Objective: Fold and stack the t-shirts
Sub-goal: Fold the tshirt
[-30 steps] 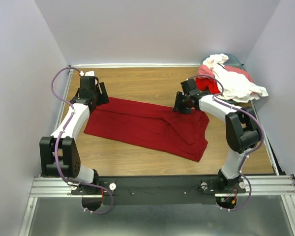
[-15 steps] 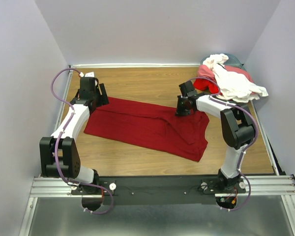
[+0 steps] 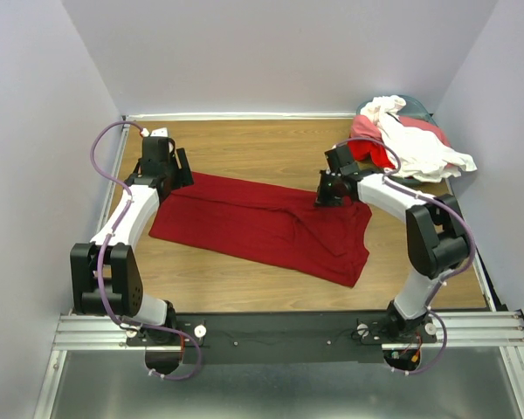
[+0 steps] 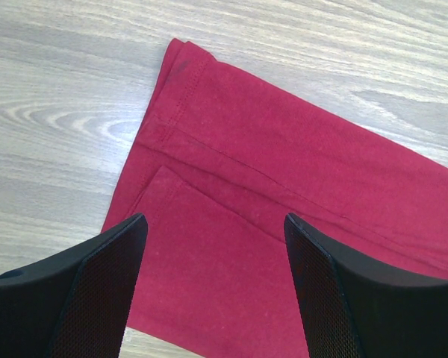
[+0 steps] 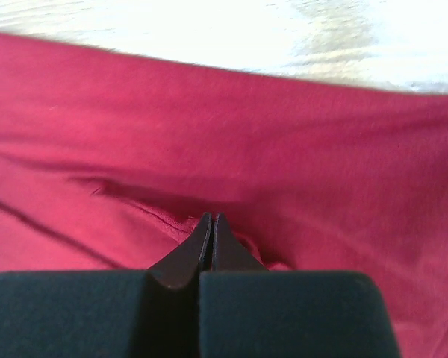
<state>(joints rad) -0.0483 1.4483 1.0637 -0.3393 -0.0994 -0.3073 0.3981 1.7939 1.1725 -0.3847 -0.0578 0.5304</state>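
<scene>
One camera overlooks the whole desk (image 3: 271, 148) from above; both wrist cameras look closely down at the red shirt (image 3: 253, 223).

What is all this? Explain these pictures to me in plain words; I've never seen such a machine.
Two robot arms, left and right, are bolted at the near edge of a wooden table. The top picture looks down from above and behind them; the other two come from a camera on each wrist. A red shirt lies spread on the table, and a pile of white, pink-red and teal shirts sits at the far right corner. The left end effector, a two-finger pincer, is open above the shirt's left end and holds nothing. The right end effector is shut, seemingly pinching a fold of the red shirt.
</scene>
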